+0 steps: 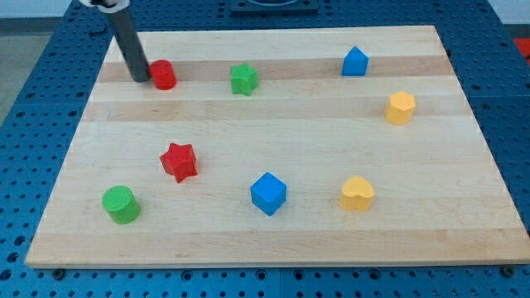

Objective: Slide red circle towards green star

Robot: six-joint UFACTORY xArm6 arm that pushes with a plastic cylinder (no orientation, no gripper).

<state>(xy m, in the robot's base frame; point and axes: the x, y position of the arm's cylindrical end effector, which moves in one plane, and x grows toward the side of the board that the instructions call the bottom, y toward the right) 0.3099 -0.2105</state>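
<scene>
Wooden surface (273,240) is seen on a blue perforated base (33,74). The tool is a plain dark rod (128,41), entering from the view's top left and slanting down to the surface. No jaws are carried, so apart or together does not apply; nothing is clamped. My tip (142,79) is set on the surface at the view's upper left, touching or just beside the red circle (163,74) on that block's left side; actual contact cannot be told.

The red circle is placed near the surface's top-left corner. The green star (243,79) is found to the view's right of it, in the same row, apart from it, with bare wood between. Tip, red circle and green star are roughly lined up left to right.

Other blocks:
- blue block, triangle, upper right, well apart from the green star.
- yellow block, rounded or hexagonal, shape not clear (400,108), by the right edge.
- red star (179,161), left of centre, below the red circle.
- green circle (121,204), lower left corner area.
- blue cube (268,193), bottom centre.
- yellow heart (357,193), lower right, beside the blue cube but apart.

No blocks are seen touching each other.
</scene>
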